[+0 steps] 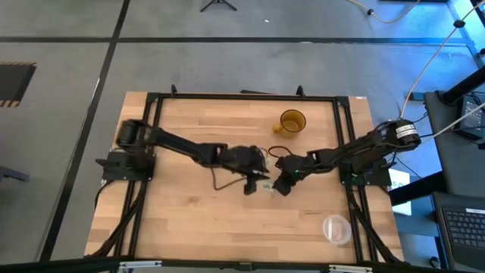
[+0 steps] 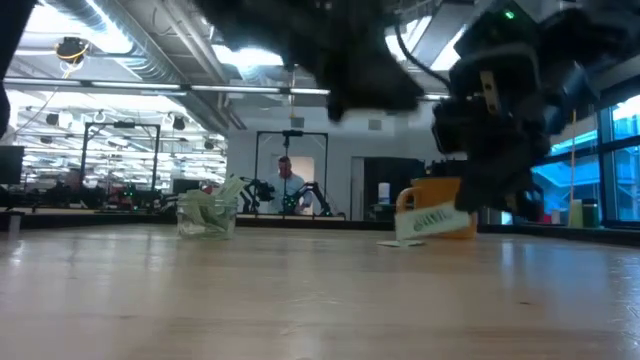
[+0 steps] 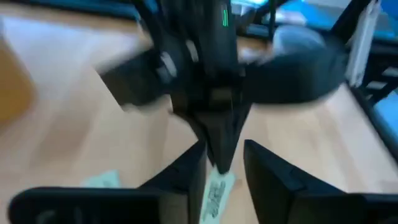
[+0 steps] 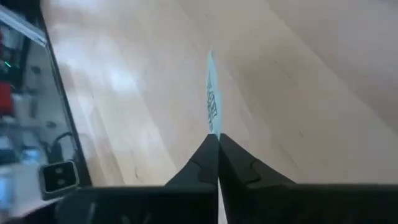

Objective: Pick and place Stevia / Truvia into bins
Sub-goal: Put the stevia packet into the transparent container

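My right gripper (image 4: 217, 135) is shut on one white-and-green Stevia packet (image 4: 211, 99) near the table's middle (image 1: 282, 184). My left gripper (image 3: 224, 149) is open and sits higher up. Its fingers are well above that packet (image 3: 216, 193) without touching it. A second packet (image 3: 102, 180) lies flat on the wood nearby (image 2: 400, 242). The small clear glass cup (image 2: 207, 215) stands on the table with several packets sticking out of it. I cannot make it out in the high view. My right gripper pinches the packet by one end (image 4: 213, 129) between its two shut fingertips, pointing down from above. The packet hangs below the fingers (image 2: 432, 220), tilted, low over the table. I cannot tell if its lower edge touches the wood.
An amber mug (image 1: 292, 121) stands toward the far edge, behind the grippers. A wider clear plastic round container (image 1: 336, 227) sits near the right near corner. Bare wood (image 1: 182, 220) stretches across the table's left and near parts. A person stands far back in the room (image 2: 286, 180).
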